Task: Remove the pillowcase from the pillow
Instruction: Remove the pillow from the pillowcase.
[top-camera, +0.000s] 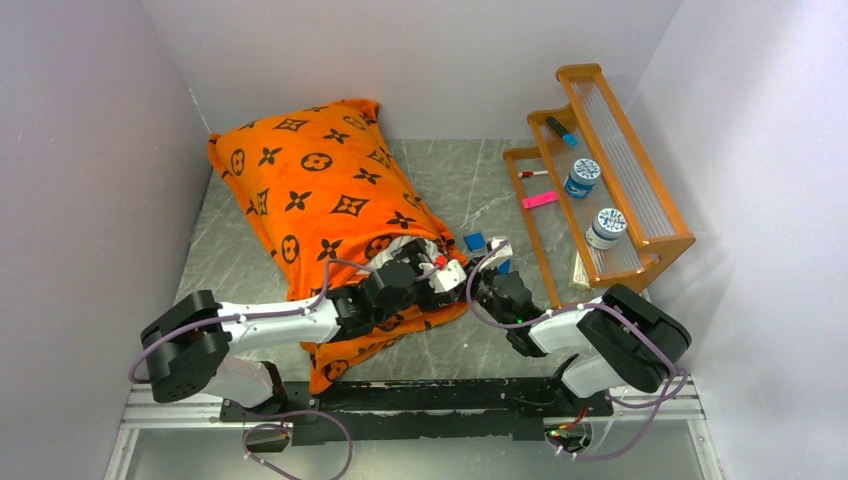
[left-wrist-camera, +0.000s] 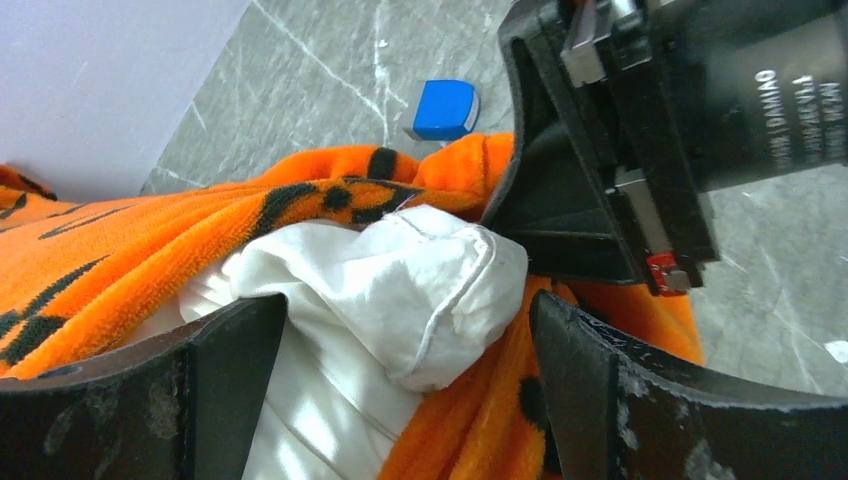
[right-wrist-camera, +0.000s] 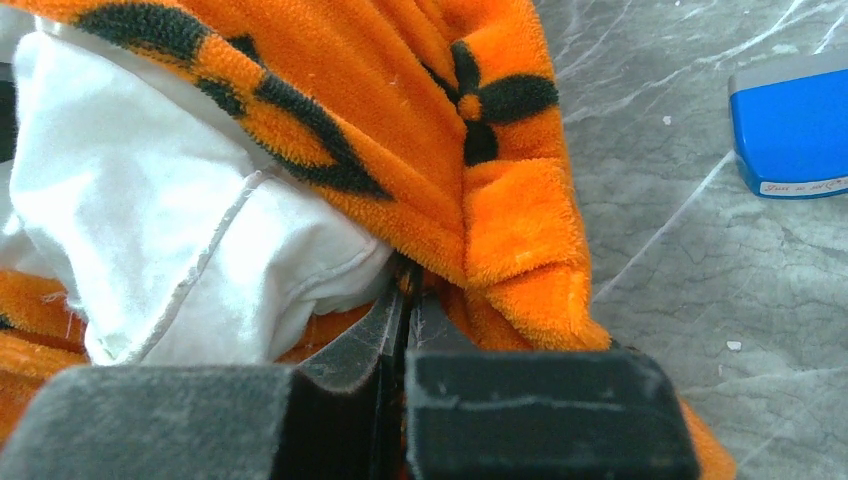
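The orange pillowcase (top-camera: 320, 190) with dark brown motifs lies diagonally from the back left to the table's middle, stuffed full. At its open near end a corner of the white pillow (left-wrist-camera: 430, 290) pokes out. My left gripper (left-wrist-camera: 405, 325) stands open, its two fingers straddling that white corner without pinching it. My right gripper (right-wrist-camera: 405, 295) is shut on the pillowcase's orange edge (right-wrist-camera: 500, 230), just beside the pillow (right-wrist-camera: 150, 220). In the top view both grippers, left (top-camera: 440, 270) and right (top-camera: 492, 262), meet at the case's mouth.
A small blue block (top-camera: 475, 241) lies on the marble table just beyond the grippers. A wooden tiered rack (top-camera: 640, 170) with two jars, a marker and a pink item stands at the right. White walls close in left, back and right.
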